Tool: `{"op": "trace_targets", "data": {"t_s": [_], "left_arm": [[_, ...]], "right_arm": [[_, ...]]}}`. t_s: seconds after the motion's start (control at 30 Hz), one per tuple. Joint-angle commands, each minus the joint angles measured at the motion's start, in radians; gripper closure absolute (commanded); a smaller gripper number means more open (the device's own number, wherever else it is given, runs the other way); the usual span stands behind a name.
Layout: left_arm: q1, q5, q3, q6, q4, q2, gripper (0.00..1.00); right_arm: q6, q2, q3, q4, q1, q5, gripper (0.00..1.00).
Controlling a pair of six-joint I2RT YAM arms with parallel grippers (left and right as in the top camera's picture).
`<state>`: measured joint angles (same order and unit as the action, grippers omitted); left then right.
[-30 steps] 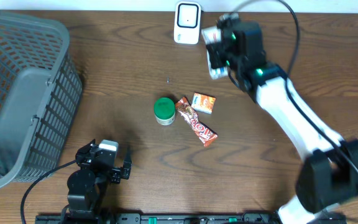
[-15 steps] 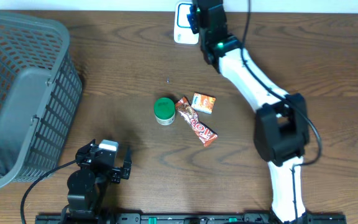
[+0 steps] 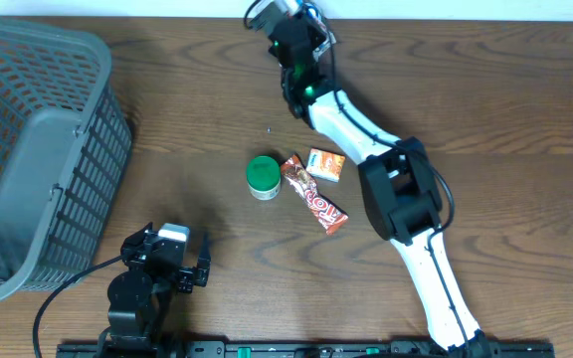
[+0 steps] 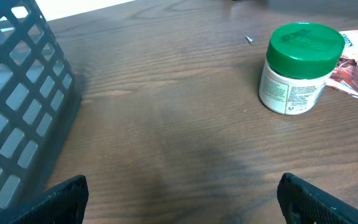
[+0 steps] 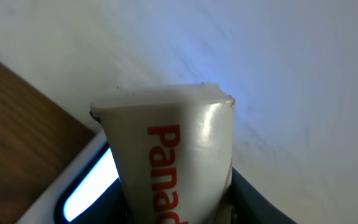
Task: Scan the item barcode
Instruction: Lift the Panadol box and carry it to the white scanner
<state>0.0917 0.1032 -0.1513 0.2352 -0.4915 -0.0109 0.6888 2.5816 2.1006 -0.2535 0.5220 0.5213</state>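
Item: a white carton [image 5: 166, 149] with red lettering that begins "Panad", held upright off the table at its far edge, close to the pale wall.
Scanner: a white-rimmed unit with a lit window [image 5: 87, 186] just below and beside the carton in the right wrist view. From overhead it is hidden under the arm.
Right arm: stretched long from the near right of the table to the far edge, with its wrist bent over the scanner's place.
Right gripper [image 3: 288, 22]: closed narrowly on the carton. A dark finger shows against the carton's lower right side.
Left arm: folded low at the near left of the table.
Left gripper [image 3: 159, 261]: spread wide with only bare table between the fingertips [image 4: 58, 198], touching nothing.
Table [image 3: 485, 109]: a green-lidded jar [image 3: 262, 176] stands upright in the middle. A candy bar [image 3: 315, 202] lies just right of it, and a small orange box [image 3: 326, 164] is beside the bar's far end.
Basket [image 3: 28, 149]: grey mesh at the left edge, well apart from the jar, with its bare floor in view.
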Motion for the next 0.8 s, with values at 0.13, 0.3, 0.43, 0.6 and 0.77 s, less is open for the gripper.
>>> {"op": "trace_targets", "data": {"t_s": [0.13,0.3,0.43,0.6,0.77], "left_arm": [[-0.003,0.009,0.011,-0.009,-0.017,0.007,0.02],[-0.003,0.009,0.011,-0.009,-0.017,0.007,0.02],[-0.003,0.009,0.011,-0.009,-0.017,0.007,0.02],[-0.003,0.009,0.011,-0.009,-0.017,0.007,0.02],[-0.003,0.009,0.011,-0.009,-0.017,0.007,0.02]], "right_arm": [[0.185,0.042,0.034,-0.058,0.028,0.104,0.65],[0.198,0.032,0.068,-0.068,0.048,0.257,0.73],[0.159,-0.015,0.068,-0.003,0.050,0.367,0.66],[0.024,-0.121,0.068,0.246,0.029,0.465,0.70],[-0.171,-0.236,0.068,0.590,-0.032,0.501,0.71]]}}
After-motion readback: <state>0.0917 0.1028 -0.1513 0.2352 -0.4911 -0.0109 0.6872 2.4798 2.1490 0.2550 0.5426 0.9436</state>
